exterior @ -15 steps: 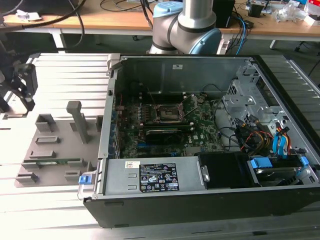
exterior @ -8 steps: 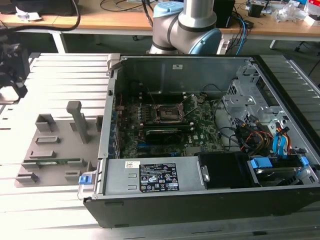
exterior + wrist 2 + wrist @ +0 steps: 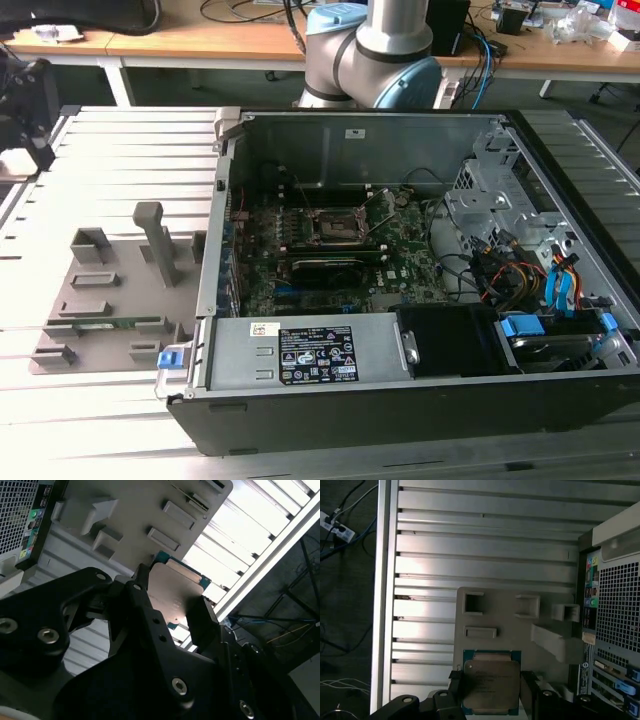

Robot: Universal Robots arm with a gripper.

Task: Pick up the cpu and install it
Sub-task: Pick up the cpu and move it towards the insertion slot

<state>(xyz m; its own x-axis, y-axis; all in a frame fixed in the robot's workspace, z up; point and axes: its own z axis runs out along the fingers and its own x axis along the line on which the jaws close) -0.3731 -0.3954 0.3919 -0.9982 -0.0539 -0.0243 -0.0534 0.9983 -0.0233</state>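
Observation:
In both wrist views the cpu (image 3: pixel 490 686) (image 3: pixel 175 587), a flat square chip with a dull silver top and a blue-green rim, sits between my two black fingers. My gripper (image 3: pixel 491 695) (image 3: pixel 172 602) is shut on it, one finger (image 3: pixel 454 692) on each of two opposite edges. I hold the chip above the grey fixture tray (image 3: pixel 510 615) (image 3: pixel 135 510), beside the computer case. In the exterior view the black motherboard socket (image 3: pixel 335 228) with its metal frame lies inside the open case, with nothing in it that I can make out.
The open computer case (image 3: pixel 400 130) takes up the middle and the exterior view's right. A long black card (image 3: pixel 325 268) lies just in front of the socket, and cables and drive bays (image 3: pixel 520 270) crowd the right end. The fixture tray (image 3: pixel 110 290) rests on the slatted aluminium table (image 3: pixel 130 150).

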